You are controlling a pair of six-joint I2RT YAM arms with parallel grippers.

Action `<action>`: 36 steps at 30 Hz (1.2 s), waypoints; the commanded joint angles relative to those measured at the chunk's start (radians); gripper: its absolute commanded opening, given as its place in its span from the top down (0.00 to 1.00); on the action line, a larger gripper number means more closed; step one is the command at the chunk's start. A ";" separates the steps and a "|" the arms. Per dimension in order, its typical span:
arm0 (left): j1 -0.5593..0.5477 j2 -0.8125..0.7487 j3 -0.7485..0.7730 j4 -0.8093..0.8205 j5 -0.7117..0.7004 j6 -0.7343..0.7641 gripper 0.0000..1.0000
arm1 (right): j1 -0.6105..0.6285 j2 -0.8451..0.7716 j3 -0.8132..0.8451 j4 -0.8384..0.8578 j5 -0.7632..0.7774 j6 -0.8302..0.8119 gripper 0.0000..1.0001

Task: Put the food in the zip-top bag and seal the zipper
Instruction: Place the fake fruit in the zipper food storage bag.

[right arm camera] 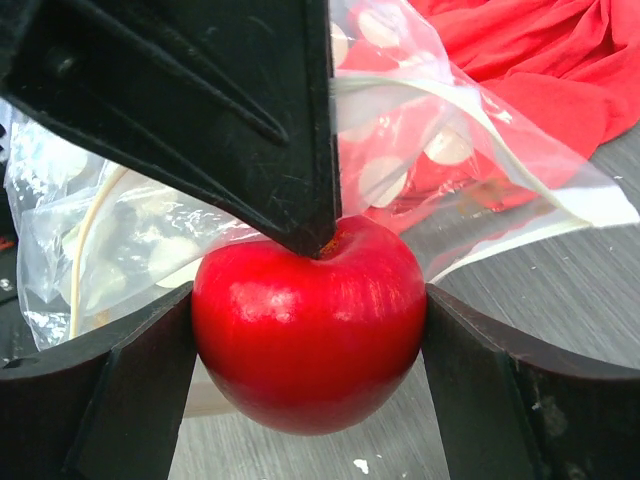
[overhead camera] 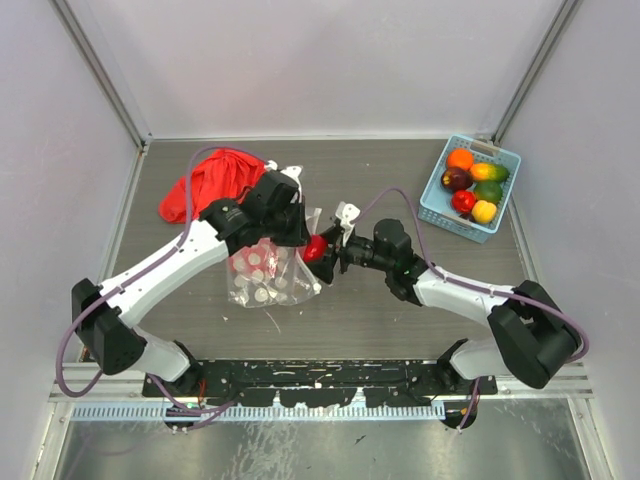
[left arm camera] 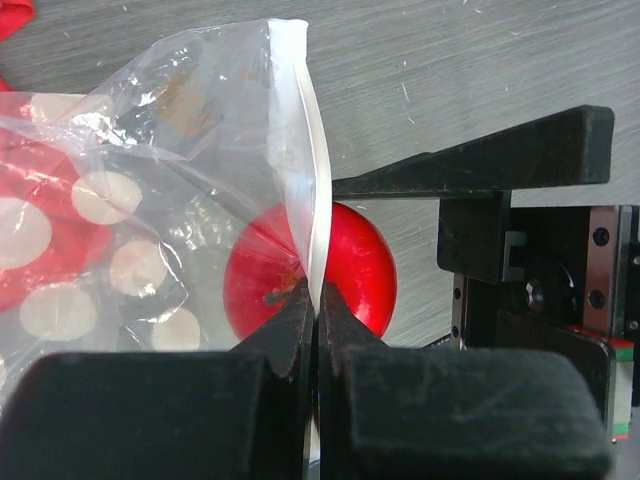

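Note:
The zip-top bag [overhead camera: 262, 282] lies mid-table, clear with white dots. My left gripper [left arm camera: 318, 305] is shut on its whitish zipper [left arm camera: 316, 190] strip and holds that edge up. In the top view the left gripper [overhead camera: 298, 228] sits just left of the right gripper [overhead camera: 324, 249]. A red toy apple [right arm camera: 310, 330], one piece of the food, is clamped between the right gripper [right arm camera: 310, 325] fingers, right at the bag's mouth [right arm camera: 450, 150]. The apple [left arm camera: 352, 262] shows partly behind the bag's film. A left finger [right arm camera: 250, 120] touches the apple's top.
A light blue basket [overhead camera: 432, 200] at the back right holds several more toy fruits: orange [overhead camera: 460, 158], purple, green, red and yellow. A red cloth [overhead camera: 210, 180] lies crumpled behind the bag, at the back left. Walls enclose the table on three sides.

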 commanded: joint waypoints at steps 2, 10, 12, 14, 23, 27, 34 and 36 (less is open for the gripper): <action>0.005 0.026 0.039 0.050 0.121 0.025 1.00 | 0.010 -0.020 -0.005 0.177 -0.008 -0.118 0.61; 0.004 0.029 0.045 0.078 0.235 0.024 1.00 | 0.012 0.059 0.008 0.190 0.059 -0.135 0.65; 0.004 0.018 0.042 0.079 0.240 0.025 1.00 | 0.011 0.075 0.000 0.182 0.091 -0.143 0.67; 0.005 0.007 0.034 0.081 0.240 0.025 1.00 | 0.011 0.081 -0.011 0.171 0.128 -0.151 0.70; 0.004 -0.020 0.005 0.089 0.243 0.031 1.00 | -0.001 -0.036 -0.042 -0.073 0.316 -0.199 0.64; 0.005 -0.020 0.002 0.083 0.202 0.048 1.00 | -0.003 -0.083 -0.017 -0.222 0.374 -0.238 0.55; 0.005 0.008 0.000 0.061 0.160 0.077 1.00 | -0.004 -0.136 0.055 -0.352 0.320 -0.196 0.29; 0.004 0.014 0.001 0.056 0.156 0.083 1.00 | -0.004 -0.134 0.079 -0.380 0.303 -0.181 0.24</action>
